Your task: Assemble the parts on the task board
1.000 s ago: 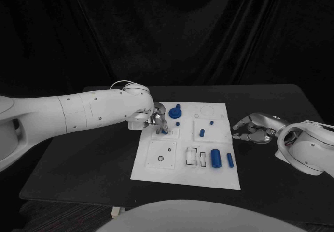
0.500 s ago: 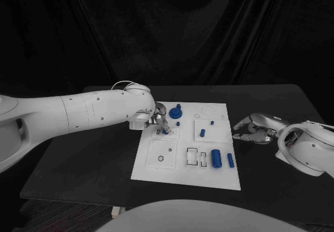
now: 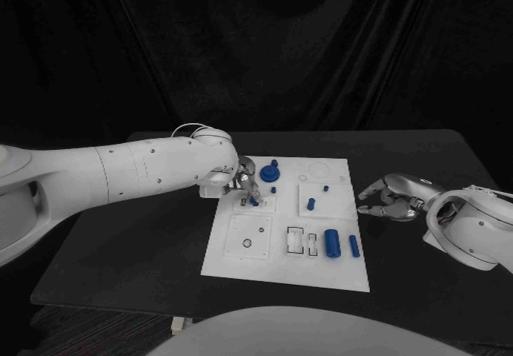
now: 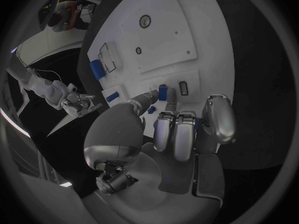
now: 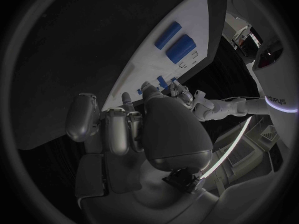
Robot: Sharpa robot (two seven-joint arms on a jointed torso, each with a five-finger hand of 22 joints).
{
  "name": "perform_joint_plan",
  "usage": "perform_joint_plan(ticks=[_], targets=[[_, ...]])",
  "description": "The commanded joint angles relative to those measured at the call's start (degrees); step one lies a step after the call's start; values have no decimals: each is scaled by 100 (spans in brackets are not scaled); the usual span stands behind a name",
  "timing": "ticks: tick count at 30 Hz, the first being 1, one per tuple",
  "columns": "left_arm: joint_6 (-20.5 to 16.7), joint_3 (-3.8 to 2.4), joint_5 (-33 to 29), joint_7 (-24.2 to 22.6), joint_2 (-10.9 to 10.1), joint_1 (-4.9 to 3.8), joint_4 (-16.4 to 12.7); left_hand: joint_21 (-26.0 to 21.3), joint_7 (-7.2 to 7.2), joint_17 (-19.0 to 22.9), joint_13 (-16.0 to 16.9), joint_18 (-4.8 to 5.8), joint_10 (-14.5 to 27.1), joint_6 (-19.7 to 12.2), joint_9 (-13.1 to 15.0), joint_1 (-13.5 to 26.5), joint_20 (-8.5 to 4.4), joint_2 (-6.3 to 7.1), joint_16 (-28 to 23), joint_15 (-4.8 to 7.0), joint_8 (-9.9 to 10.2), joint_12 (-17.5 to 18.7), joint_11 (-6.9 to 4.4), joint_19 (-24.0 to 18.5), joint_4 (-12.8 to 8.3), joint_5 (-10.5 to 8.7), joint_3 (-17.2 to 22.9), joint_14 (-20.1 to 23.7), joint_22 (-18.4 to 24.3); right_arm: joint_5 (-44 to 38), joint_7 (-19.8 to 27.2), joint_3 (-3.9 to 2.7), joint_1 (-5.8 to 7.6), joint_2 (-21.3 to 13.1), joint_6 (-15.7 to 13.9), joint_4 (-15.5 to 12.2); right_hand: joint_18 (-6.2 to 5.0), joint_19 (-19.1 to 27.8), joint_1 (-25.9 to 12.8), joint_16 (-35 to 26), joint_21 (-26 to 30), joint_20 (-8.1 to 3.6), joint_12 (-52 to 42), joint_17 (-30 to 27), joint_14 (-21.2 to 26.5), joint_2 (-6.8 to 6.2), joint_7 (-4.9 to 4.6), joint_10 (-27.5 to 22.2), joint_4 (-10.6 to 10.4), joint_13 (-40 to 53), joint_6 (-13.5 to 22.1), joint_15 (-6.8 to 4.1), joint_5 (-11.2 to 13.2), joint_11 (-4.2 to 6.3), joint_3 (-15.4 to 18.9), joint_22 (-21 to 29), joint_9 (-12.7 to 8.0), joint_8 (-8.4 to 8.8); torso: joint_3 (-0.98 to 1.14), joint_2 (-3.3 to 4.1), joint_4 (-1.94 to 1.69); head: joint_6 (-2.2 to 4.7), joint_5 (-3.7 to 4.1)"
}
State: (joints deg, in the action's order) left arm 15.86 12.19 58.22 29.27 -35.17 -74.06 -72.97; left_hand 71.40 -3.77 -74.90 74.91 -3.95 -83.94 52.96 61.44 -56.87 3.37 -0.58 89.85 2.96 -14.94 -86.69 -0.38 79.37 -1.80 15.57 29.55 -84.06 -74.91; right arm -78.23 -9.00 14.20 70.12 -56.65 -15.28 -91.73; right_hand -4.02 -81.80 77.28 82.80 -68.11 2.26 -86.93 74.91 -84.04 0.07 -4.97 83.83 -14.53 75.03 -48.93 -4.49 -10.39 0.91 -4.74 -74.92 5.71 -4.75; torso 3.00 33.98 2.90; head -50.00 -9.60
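Two silver hands flank the white task board (image 3: pixel 287 222) on the black table (image 3: pixel 128 245): the left hand (image 3: pixel 237 185) is at the board's left edge, its fingers (image 4: pixel 163 129) bent down and pinching a small blue peg (image 4: pixel 162 92) against the board's surface. Further right on the board stand a blue round knob (image 3: pixel 270 173) and two short pegs (image 3: pixel 310 203), with two blue cylinders (image 3: pixel 331 241) lying nearer the front edge. Off the board's right side, the right hand (image 3: pixel 390 199) hovers above the table with its fingers curled in, holding nothing.
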Motion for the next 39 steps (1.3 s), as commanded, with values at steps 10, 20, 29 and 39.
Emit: perform_joint_plan(ticks=[10,20,29,39], targets=[[-21,12,-13,-17,72,47,47,-38,10,-1510,1243,-47,-316,35,-73,72,24,-13,15,-15,57,6,16,-23,57,-338,-192,-594,-920,-10,-64,-3,-19,5,40,3,-47,38,62,-42,32,12,32,621,-383,1,-5,337,32,1153,-30,43,-22,-39,-1,-902,-9,21,3,5,2,0,-5],[33,12,-13,17,87,66,52,-51,3,-1510,1241,-47,-313,79,-142,119,30,-12,15,-20,80,8,23,-20,159,-655,-447,-594,-919,-10,-62,-3,-24,9,46,7,-47,38,65,-43,32,13,33,620,-383,1,-5,336,34,1152,-30,44,-24,-39,-2,-903,-10,22,3,0,1,0,-6],[56,12,-13,90,86,77,48,-58,4,-1510,1235,-48,-307,150,-178,193,36,-3,15,-26,68,14,27,-15,310,-889,-756,-594,-921,-10,-60,-3,-41,12,57,9,-47,39,70,-46,35,13,34,616,-382,1,-6,335,37,1150,-31,44,-27,-39,-3,-902,-12,23,4,1,-1,0,-13],[58,12,-13,184,84,82,44,-60,49,-1510,1231,-47,-306,185,251,351,17,-64,15,-2,-307,18,-5,0,610,-1179,-1257,-594,-924,-10,-61,-3,-51,7,65,5,-49,42,74,-47,44,13,35,615,-382,1,-6,334,40,1149,-32,44,-31,-39,-4,-900,-13,24,5,0,-5,0,-2]])
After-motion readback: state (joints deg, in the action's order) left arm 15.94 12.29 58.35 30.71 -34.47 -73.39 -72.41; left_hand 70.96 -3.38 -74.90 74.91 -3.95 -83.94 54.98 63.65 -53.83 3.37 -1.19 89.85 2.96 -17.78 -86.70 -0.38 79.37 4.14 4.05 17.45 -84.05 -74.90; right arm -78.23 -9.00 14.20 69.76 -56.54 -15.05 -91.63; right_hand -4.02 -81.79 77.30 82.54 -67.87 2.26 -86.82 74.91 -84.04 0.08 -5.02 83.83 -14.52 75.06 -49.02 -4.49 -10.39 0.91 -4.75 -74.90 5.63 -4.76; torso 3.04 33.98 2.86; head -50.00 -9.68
